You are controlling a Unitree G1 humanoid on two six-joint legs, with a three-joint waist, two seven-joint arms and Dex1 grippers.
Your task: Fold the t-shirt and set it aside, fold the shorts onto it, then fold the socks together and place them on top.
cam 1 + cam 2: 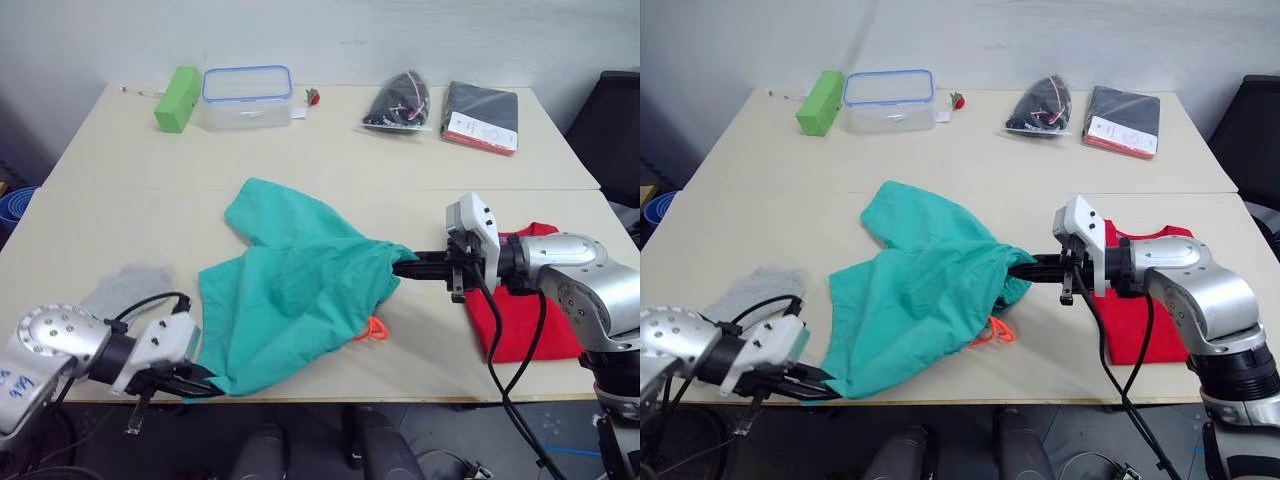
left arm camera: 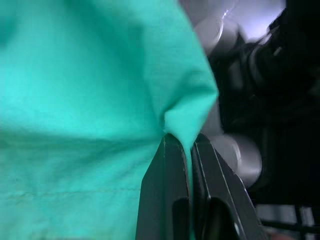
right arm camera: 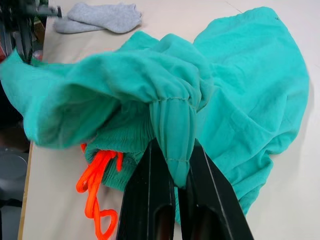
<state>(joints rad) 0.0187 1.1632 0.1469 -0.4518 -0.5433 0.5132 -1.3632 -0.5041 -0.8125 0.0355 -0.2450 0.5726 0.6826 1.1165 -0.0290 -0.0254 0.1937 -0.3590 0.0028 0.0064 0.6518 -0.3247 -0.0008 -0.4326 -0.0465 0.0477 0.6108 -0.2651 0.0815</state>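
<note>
From the left eye view we see the shorts (image 1: 290,290) stretched across the lower middle of the frame, one corner reaching the table's (image 1: 330,170) near edge at lower left, where our left gripper (image 1: 205,385) pinches it, and a gathered edge at centre right pinched by our right gripper (image 1: 405,268). The orange drawstring (image 1: 372,330) shows just under the cloth, below centre. The t-shirt (image 1: 515,320) lies at right, behind our right arm and close to the near edge; the socks (image 1: 125,288) lie at lower left, just beside the shorts. Bare tabletop stretches across the middle band of the frame, and along the far edge at top stand a green block (image 1: 177,98), a clear box with a blue rim (image 1: 247,96), a black bag (image 1: 398,103) and a dark book (image 1: 482,116). In the left wrist view our left fingers (image 2: 165,200) are pressed together on a thin fold of the teal cloth, low in the frame. In the right wrist view our right fingers (image 3: 145,200) clamp a bunched piece of waistband at bottom centre, the drawstring hangs at lower left, and the socks rest at upper left by the table's edge.
</note>
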